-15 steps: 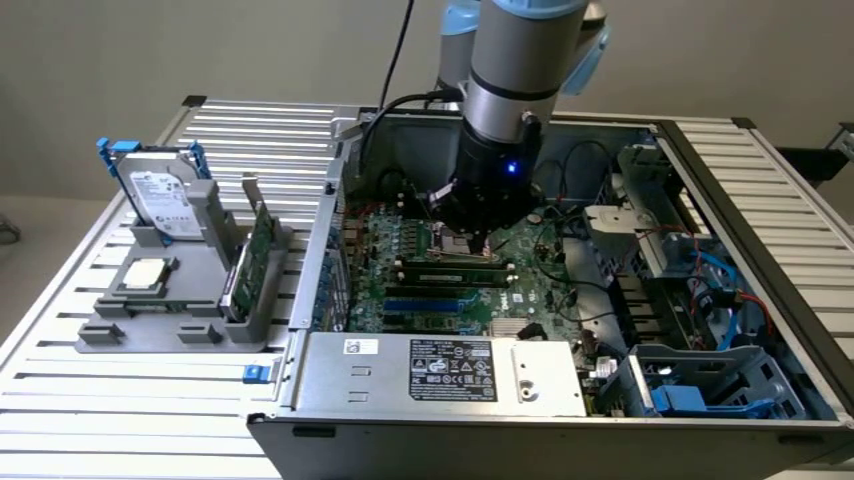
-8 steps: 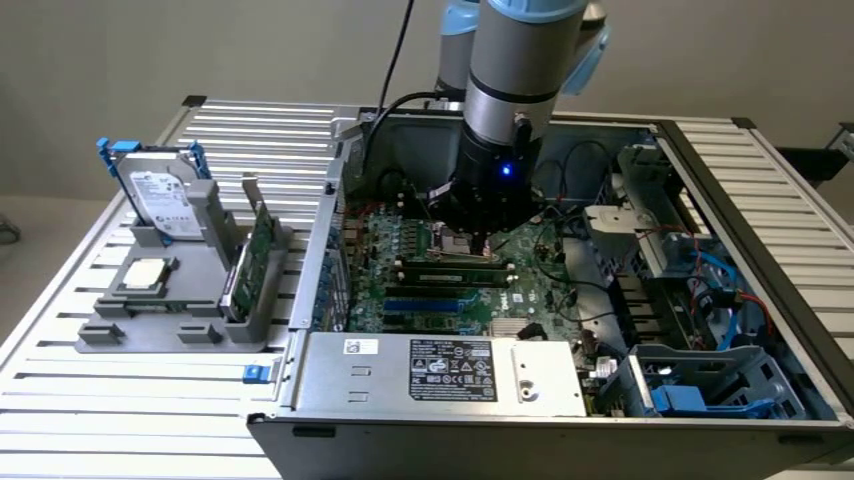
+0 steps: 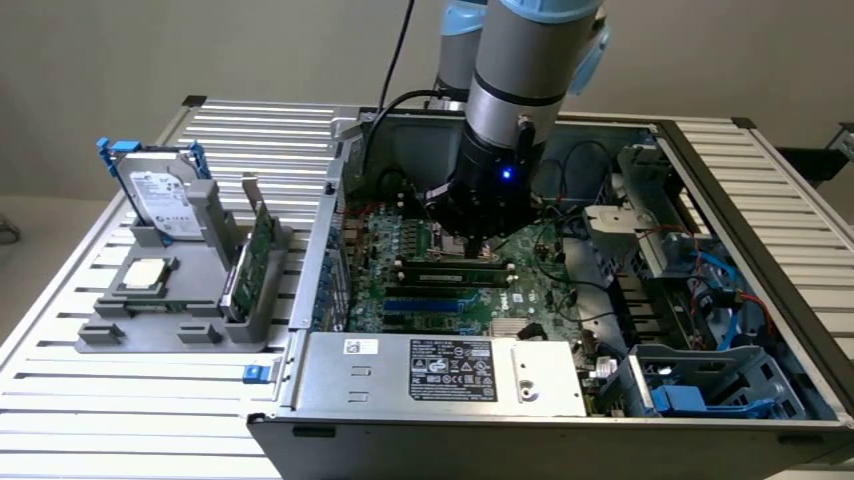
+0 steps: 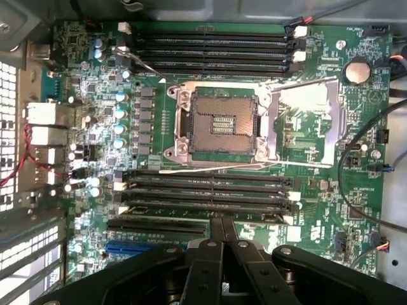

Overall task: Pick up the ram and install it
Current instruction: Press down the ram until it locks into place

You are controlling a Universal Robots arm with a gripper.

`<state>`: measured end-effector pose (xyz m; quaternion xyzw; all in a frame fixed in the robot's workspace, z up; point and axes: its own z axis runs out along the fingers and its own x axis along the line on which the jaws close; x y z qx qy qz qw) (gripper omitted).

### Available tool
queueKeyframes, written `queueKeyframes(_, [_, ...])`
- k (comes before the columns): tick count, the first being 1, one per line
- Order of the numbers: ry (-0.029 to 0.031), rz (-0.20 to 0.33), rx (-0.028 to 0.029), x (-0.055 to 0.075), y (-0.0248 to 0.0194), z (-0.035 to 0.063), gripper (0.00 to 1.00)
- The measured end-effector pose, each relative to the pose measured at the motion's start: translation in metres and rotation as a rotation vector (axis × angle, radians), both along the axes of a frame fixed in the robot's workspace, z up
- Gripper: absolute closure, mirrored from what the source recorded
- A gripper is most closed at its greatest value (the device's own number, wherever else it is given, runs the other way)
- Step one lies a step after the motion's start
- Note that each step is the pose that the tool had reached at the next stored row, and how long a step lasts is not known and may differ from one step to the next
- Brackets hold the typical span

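Power supply (image 3: 454, 370): nearest, at the open case's front edge, clear of the work.
Table (image 3: 134, 400): slatted; carries the case (image 3: 747, 300) and, toward the exterior view's left, a grey holder (image 3: 147, 325).
Holder: keeps a drive (image 3: 163, 200) and a card (image 3: 254, 255) upright on edge, likely so each can be gripped from above.
Board (image 4: 318, 210): lies flat in the case, slots facing up and reachable from overhead.
Ram (image 3: 451, 262): standing on edge in a slot beside the socket, a thin green strip; cannot tell whether fully seated or latched.
Hand (image 4: 222, 223): fingers pressed together, tips meeting directly over the ram's slot, holding nothing; apparently set that way to bear down on the stick's top edge, though contact unclear.
Socket (image 4: 222, 124): just beyond, cover open, contacts bare.
Far slots (image 4: 210, 51): four more past the socket, all vacant.
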<state>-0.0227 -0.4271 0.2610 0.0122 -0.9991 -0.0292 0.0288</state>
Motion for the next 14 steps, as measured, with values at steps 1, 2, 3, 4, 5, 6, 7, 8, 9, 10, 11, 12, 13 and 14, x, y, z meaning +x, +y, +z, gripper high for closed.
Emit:
queueKeyframes(1, [0.0029,0.0,0.0,0.0,-0.0034,0.0021,0.89])
queueKeyframes(2, [0.0051,-0.001,-0.0001,0.0,-0.0071,0.0047,0.89])
queueKeyframes(3, [0.0065,-0.001,0.0,0.0,-0.0109,0.0074,0.89])
queueKeyframes(4, [0.0071,-0.001,-0.0001,0.0,-0.0146,0.0102,0.89])
queueKeyframes(5, [0.0073,-0.002,0.0001,0.0,-0.0181,0.0125,0.89])
queueKeyframes(6, [0.0074,-0.003,0.0001,0.0,-0.0206,0.0135,0.89])
queueKeyframes(7, [0.0074,-0.004,0.0002,0.0,-0.0218,0.0137,0.89])
queueKeyframes(8, [0.0073,-0.004,0.0007,0.0,-0.0223,0.0137,0.89])
queueKeyframes(9, [0.0074,-0.004,0.0007,0.0,-0.0223,0.0137,0.89])
queueKeyframes(10, [0.0074,-0.004,0.0008,0.0,-0.0223,0.0136,0.89])
queueKeyframes(11, [0.0074,-0.004,0.0008,0.0,-0.0223,0.0136,0.89])
queueKeyframes(12, [0.0074,-0.004,0.0008,0.0,-0.0223,0.0136,0.89])
queueKeyframes(13, [0.0074,-0.004,0.0008,0.0,-0.0223,0.0136,0.89])
queueKeyframes(14, [0.0074,-0.004,0.0008,0.0,-0.0223,0.0136,0.89])
